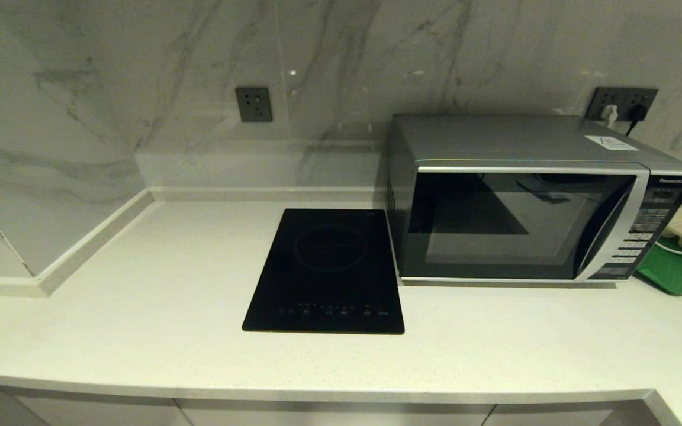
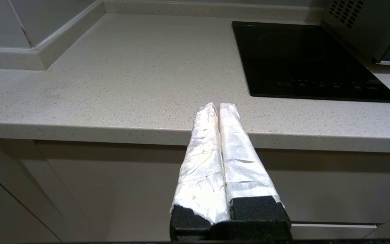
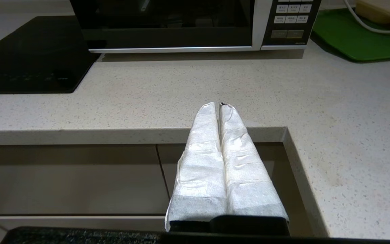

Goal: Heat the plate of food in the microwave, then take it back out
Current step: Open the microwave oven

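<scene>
microwave (image 1: pixel 518 201) | silver, dark door shut | countertop, right

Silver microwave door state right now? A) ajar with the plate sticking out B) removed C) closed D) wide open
C: the silver boxy microwave has its dark glass door flush with the front, and no plate shows anywhere on the pale speckled countertop.

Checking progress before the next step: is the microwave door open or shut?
Shut. The microwave has its dark glass door flush with the front frame, no gap visible.
</scene>
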Tool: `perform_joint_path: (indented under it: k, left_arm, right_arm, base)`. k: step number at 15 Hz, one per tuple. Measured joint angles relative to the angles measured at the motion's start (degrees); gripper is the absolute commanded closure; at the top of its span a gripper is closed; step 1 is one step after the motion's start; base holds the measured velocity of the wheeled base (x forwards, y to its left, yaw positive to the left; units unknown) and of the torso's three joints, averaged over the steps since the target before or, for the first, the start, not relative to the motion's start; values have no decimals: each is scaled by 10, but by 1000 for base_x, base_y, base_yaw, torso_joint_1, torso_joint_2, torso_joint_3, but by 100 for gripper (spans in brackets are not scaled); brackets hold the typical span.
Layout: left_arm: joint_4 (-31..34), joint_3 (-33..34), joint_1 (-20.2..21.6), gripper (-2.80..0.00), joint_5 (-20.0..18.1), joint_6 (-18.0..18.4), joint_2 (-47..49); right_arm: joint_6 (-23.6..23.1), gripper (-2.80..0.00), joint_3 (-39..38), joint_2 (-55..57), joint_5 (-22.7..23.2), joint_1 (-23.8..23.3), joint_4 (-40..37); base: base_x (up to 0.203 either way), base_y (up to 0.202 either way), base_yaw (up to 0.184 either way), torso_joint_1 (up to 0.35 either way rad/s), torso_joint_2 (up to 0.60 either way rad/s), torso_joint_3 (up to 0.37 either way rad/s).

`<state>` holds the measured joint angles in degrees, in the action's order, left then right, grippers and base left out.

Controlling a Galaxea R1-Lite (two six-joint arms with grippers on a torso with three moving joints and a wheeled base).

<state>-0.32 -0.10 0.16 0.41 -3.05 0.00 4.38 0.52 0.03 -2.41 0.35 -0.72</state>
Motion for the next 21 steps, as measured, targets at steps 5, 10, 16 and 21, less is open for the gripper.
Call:
perform_joint_path:
  k: [5, 10, 16, 21]
  left_arm:
    - [0, 0, 0, 0, 0, 0, 0]
    - [0, 0, 0, 0, 0, 0, 0]
    - [0, 0, 0, 0, 0, 0, 0]
    - [0, 0, 0, 0, 0, 0, 0]
  right_arm:
    - [5, 0, 2, 0, -1, 0, -1]
    - [7, 0, 2, 0, -3, 0, -3]
    - [-1, 0, 46, 11, -10, -1, -81]
    - [-15, 0, 169, 153, -11, -1, -84]
  base:
    - [0, 0, 0, 0, 0, 0]
    - [0, 0, 0, 0, 0, 0]
    - [0, 0, 0, 0, 0, 0]
    - [0, 0, 0, 0, 0, 0]
